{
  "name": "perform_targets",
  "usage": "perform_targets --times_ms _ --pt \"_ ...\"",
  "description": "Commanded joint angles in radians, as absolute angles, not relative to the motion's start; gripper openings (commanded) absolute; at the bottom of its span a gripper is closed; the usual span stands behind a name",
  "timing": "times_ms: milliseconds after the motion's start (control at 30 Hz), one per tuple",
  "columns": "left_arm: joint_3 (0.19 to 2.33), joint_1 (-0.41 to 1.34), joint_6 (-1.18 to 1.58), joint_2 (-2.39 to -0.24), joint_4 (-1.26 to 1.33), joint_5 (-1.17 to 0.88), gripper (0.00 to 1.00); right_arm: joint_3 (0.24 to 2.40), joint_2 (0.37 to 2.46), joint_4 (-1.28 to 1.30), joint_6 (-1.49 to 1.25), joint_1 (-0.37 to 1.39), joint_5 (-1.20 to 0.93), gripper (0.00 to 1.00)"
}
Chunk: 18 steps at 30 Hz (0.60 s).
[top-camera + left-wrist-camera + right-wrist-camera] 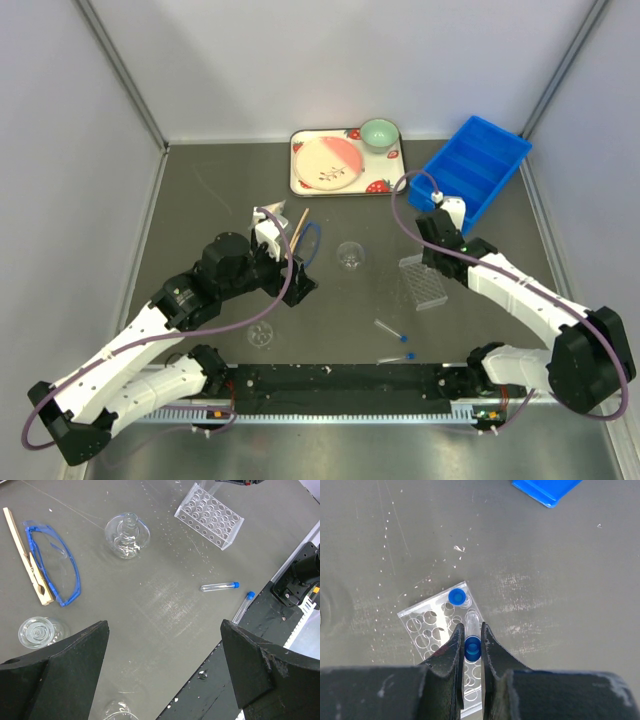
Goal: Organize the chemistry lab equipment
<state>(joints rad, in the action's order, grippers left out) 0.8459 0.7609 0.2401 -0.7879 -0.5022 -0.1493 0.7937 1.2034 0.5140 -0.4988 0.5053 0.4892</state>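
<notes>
At the right side of the table, your right gripper is pinched shut on a blue-capped tube, held directly over the clear tube rack. Whether the tube's tip sits in a hole cannot be told. A second capped tube stands in a hole at the rack's far corner. Beyond the rack there is bare table up to the corner of the blue bin, which lies well apart from it.

Your left gripper hangs above the middle of the table with its fingers spread wide and nothing between them. Under it a small beaker stands by the left finger. Two loose capped tubes lie to its right: one out on the open surface, the other just beside the edge of the black base rail.

To the left, the wooden stick lies touching the blue-framed glasses, with the small beaker near them. A round glass flask stands alone between the glasses and the rack. From above, a shallow glass dish sits close to the rail, and the strawberry tray rests against the back wall.
</notes>
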Motion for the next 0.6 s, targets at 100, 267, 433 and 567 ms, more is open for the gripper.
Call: perform_targets --times_ms 100,267,433,567 --pt "0.836 0.759 0.238 -0.782 -0.466 -0.161 0.99 0.793 1.198 0.500 -0.505 0.494 0.509 0.00" --pt "0.834 0.759 0.238 -0.781 -0.468 -0.158 0.99 0.785 1.215 0.485 -0.511 0.495 0.500 0.00" --pt "0.838 0.758 0.235 -0.781 -0.468 -0.156 0.99 0.779 1.232 0.477 -0.515 0.495 0.494 0.00" --pt "0.839 0.758 0.233 -0.784 -0.466 -0.158 0.99 0.773 1.246 0.468 -0.514 0.494 0.489 0.00"
